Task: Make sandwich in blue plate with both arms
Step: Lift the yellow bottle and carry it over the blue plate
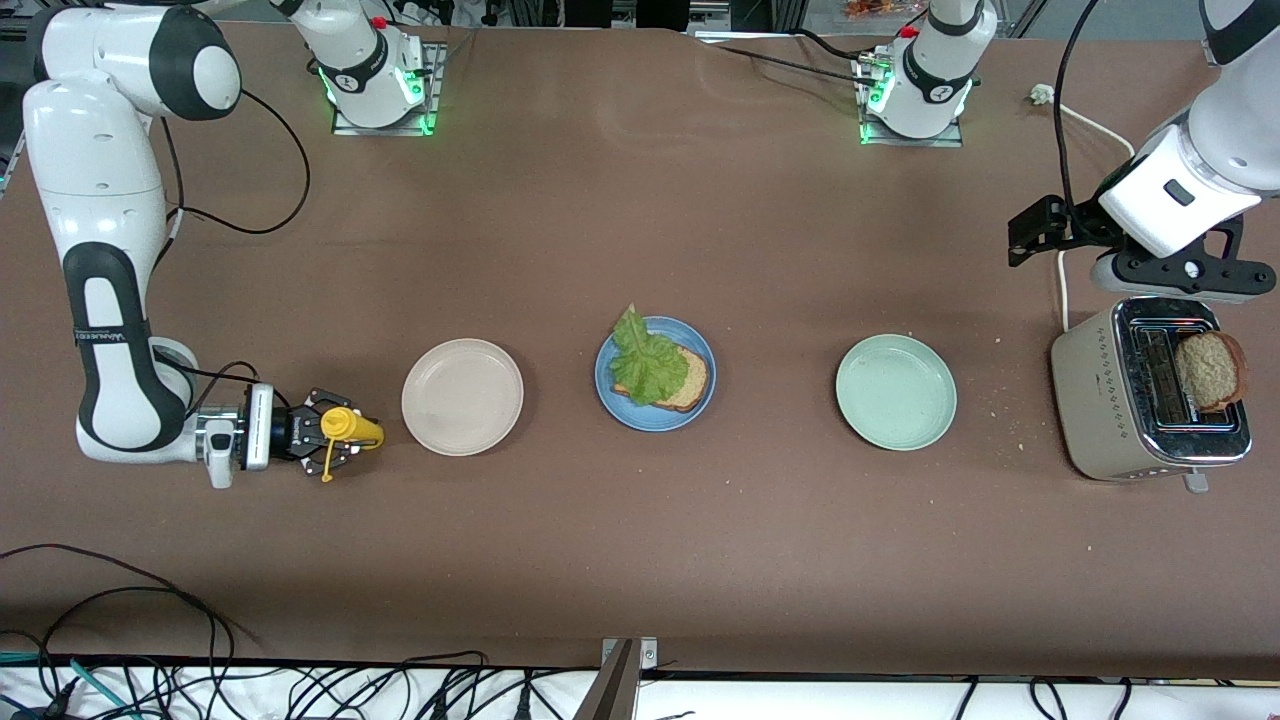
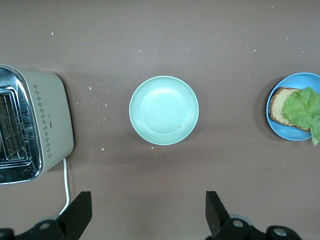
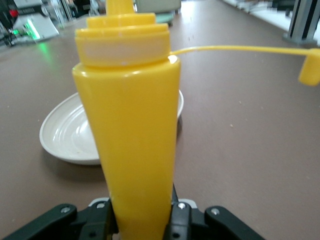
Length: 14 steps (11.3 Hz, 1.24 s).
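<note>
The right gripper (image 1: 335, 432) has its fingers clamped on the yellow sauce bottle (image 1: 350, 428); sauce probably comes next, over the lettuce (image 1: 645, 362) on the blue plate (image 1: 655, 374). The left gripper (image 1: 1180, 275), fingers apart, waits high above the table, to one side of the toaster (image 1: 1110, 410).

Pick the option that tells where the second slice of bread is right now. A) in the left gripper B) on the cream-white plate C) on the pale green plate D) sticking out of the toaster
D: the second slice of bread stands in a slot of the toaster, while the blue plate holds only one slice under the lettuce.
</note>
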{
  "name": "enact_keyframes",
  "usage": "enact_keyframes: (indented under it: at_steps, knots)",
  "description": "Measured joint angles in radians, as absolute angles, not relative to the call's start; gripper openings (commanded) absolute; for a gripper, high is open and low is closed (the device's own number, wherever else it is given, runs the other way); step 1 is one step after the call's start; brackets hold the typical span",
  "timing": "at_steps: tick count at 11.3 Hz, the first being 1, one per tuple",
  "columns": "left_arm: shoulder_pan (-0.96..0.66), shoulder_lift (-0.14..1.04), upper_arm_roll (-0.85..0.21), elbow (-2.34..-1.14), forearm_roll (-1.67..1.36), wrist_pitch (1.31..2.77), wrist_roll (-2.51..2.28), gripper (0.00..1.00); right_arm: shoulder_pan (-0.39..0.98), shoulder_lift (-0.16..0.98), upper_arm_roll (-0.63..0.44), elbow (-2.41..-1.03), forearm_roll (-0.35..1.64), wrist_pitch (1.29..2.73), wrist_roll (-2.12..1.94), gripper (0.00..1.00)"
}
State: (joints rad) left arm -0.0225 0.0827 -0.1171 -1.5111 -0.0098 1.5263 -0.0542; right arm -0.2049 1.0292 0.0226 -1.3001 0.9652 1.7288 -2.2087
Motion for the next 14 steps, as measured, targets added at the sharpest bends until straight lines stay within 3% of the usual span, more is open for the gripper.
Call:
enact_keyframes:
  at_steps: [8,11,14]
  knots:
    - [-0.022,0.082,-0.117,-1.511,-0.01,1.526,-0.054,1.0,-0.105,0.791,0.024,-1.291,0.502,1.8,-1.673,0.0]
    - [-0.022,0.082,-0.117,-1.51,-0.01,1.525,-0.054,1.0,0.019,0.687,-0.001,-1.291,0.341,1.791,-1.4,0.0]
    - [-0.022,0.082,-0.117,-1.51,-0.01,1.525,-0.054,1.0,0.191,0.597,-0.073,-1.293,0.177,1.694,-1.169,0.0]
